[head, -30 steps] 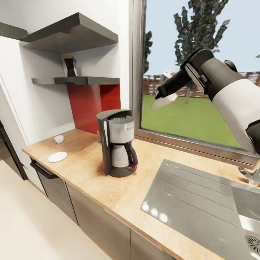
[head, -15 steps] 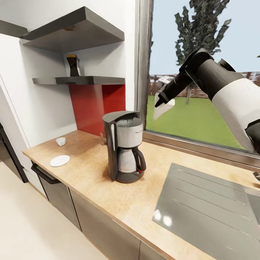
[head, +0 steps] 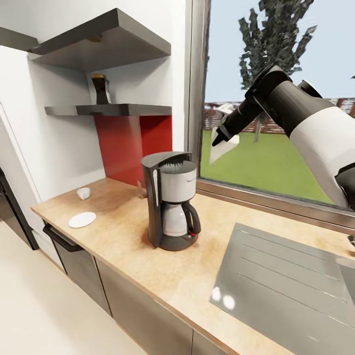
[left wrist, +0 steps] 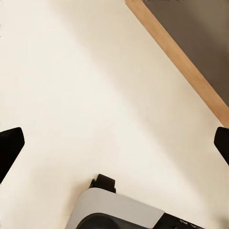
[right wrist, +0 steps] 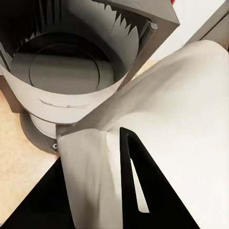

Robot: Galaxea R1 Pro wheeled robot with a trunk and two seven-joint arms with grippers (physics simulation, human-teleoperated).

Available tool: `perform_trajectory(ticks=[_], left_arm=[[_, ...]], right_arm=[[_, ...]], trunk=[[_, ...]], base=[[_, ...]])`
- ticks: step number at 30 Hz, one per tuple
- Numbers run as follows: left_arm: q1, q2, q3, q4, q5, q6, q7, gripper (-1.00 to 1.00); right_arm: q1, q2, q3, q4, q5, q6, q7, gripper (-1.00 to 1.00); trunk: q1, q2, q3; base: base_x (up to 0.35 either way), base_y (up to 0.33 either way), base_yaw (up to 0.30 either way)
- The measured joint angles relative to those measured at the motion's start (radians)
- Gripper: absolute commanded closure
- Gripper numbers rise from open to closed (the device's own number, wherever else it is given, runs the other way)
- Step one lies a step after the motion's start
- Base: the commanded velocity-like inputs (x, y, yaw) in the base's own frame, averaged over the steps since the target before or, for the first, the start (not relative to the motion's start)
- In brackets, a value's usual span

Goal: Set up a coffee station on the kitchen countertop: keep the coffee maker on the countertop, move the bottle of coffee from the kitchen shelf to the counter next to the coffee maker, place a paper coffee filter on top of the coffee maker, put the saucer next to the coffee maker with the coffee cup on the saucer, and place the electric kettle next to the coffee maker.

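The coffee maker (head: 170, 207) stands mid-counter on the kitchen countertop (head: 118, 246). My right gripper (head: 222, 136) hangs in front of the window, above and to the right of it, shut on the paper coffee filter (head: 223, 147). In the right wrist view the filter (right wrist: 191, 109) drapes over a dark finger (right wrist: 136, 181), with the machine's open basket (right wrist: 67, 71) below. The bottle of coffee (head: 100, 89) is on the kitchen shelf (head: 118, 110). The saucer (head: 82, 219) and coffee cup (head: 83, 193) lie apart at the counter's left end. My left gripper (left wrist: 114, 145) is open over the floor. The electric kettle is out of view.
A steel sink drainboard (head: 291, 291) takes up the counter's right part. The window sill (head: 276, 202) runs behind the coffee maker. A thicker grey slab (head: 103, 42) hangs above the shelf. Grey cabinet fronts (head: 143, 310) sit below; my base (left wrist: 119, 212) is on the pale floor.
The camera has shifted, so the counter things sit further right in the picture. The held filter has swung from slanting to hanging down, and now sits nearer the coffee maker.
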Motion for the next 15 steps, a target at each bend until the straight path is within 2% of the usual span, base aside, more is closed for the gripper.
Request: perform_trajectory(ticks=[3,15], left_arm=[[0.0,0.0,0.0,0.0,0.0,0.0,0.0,-1.0],[0.0,0.0,0.002,0.001,0.0,-0.001,0.001,-1.0]], right_arm=[[0.0,0.0,0.0,-0.001,0.0,0.0,0.0,1.0],[0.0,0.0,-0.001,-0.001,0.0,0.0,-0.002,1.0]], trunk=[[0.0,0.0,0.0],[0.0,0.0,0.012]], base=[[0.0,0.16,-0.045],[0.0,0.031,-0.165]])
